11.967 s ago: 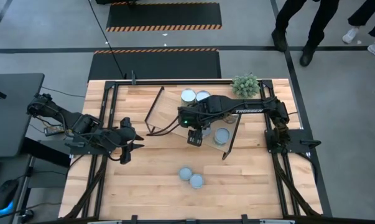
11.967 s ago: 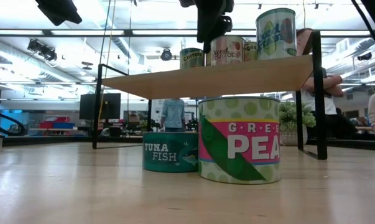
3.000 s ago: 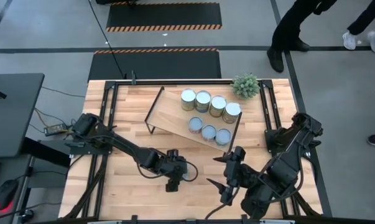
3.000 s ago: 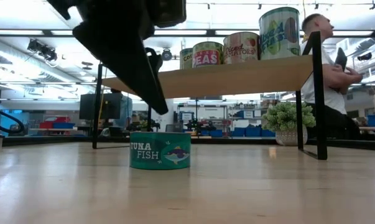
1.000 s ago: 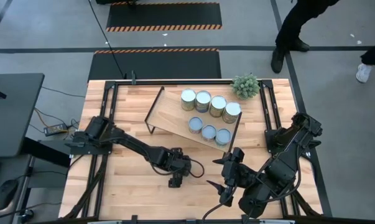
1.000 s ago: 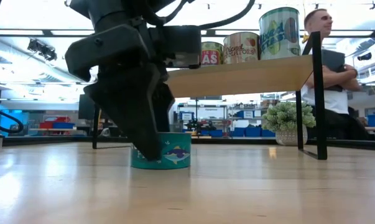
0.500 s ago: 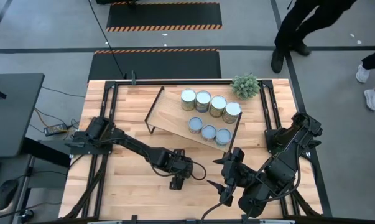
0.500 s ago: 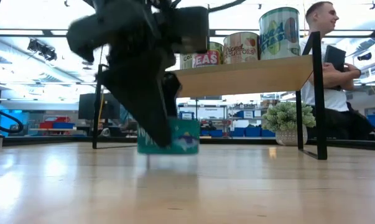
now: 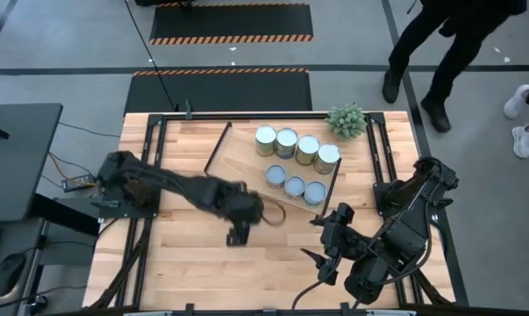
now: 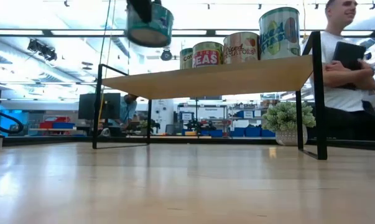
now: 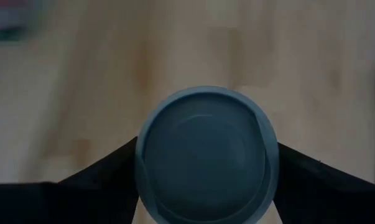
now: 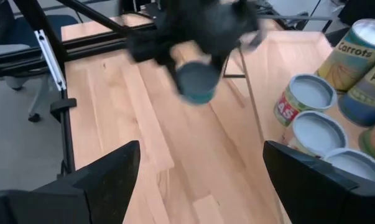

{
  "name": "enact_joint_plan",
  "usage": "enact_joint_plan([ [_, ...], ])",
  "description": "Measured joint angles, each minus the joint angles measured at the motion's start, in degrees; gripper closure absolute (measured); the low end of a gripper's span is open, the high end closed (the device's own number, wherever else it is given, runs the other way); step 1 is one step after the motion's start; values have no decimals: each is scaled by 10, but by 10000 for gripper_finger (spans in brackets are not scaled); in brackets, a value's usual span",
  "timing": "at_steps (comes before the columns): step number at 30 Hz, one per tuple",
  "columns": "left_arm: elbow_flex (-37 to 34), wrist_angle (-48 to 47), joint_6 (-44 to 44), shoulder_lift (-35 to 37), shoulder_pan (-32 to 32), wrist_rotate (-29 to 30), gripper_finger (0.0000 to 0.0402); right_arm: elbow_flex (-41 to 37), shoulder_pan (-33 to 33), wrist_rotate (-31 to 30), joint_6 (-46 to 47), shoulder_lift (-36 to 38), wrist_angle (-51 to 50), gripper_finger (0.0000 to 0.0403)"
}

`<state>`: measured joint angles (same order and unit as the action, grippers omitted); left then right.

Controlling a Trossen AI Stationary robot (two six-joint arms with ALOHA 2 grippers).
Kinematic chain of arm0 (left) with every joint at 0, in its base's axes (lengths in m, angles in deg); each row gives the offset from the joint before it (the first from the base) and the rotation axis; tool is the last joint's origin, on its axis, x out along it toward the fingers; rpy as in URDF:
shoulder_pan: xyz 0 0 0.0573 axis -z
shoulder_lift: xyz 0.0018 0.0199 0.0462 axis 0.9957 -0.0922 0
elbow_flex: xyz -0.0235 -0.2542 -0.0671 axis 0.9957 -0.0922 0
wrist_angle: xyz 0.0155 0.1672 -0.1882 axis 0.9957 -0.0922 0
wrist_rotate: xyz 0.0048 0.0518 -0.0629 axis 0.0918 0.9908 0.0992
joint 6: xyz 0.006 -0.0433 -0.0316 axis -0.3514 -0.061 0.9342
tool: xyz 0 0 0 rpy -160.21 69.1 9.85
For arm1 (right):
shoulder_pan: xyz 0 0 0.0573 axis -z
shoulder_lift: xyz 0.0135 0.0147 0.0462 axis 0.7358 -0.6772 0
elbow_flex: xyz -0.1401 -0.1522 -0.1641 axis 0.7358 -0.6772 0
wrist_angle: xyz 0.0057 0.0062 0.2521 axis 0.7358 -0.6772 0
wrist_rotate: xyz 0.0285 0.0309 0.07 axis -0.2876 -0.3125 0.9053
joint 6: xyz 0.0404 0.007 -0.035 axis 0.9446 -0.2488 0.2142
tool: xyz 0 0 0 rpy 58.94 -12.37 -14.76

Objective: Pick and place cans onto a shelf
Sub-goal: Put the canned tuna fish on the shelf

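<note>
From the high view I see my left gripper (image 9: pixel 238 233) at lower centre of the frame, over bare worktop (image 9: pixel 185 263) just below the shelf's lower-left corner. The can it carries is hidden under the arm here. Seven cans sit on the shelf: a row of four (image 9: pixel 297 146) along its upper edge and three (image 9: pixel 294 186) below them. My right gripper (image 9: pixel 321 254) waits at the lower right, jaws spread and empty. A potted plant (image 9: pixel 346 119) stands at the shelf's upper right corner.

In the low view the tuna can (image 10: pixel 149 25) hangs at upper left, higher than the shelf board (image 10: pixel 224 76) and left of the cans standing on it. A person (image 10: pixel 346 56) stands at far right.

The left wrist view shows the can's blue-grey lid (image 11: pixel 207 155) at centre, pinched between my dark fingers (image 11: pixel 100 177).

In the right wrist view the lifted can (image 12: pixel 197 82) sits at upper centre under the left arm.
</note>
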<state>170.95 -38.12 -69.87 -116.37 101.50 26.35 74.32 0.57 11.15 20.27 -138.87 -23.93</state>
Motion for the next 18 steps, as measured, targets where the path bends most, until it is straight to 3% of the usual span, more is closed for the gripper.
enact_joint_plan([
  [5, 0, -17, 10, 35, -68, 47, 115, 0, 0, -13, -9, 2, -3, 55],
  [12, 0, 7, -36, 34, -172, 39, 115, 0, 0, -19, -13, 2, -2, 55],
  [18, -1, 27, -74, 17, -220, 6, 115, 0, 0, -19, -13, 2, 0, 55],
])
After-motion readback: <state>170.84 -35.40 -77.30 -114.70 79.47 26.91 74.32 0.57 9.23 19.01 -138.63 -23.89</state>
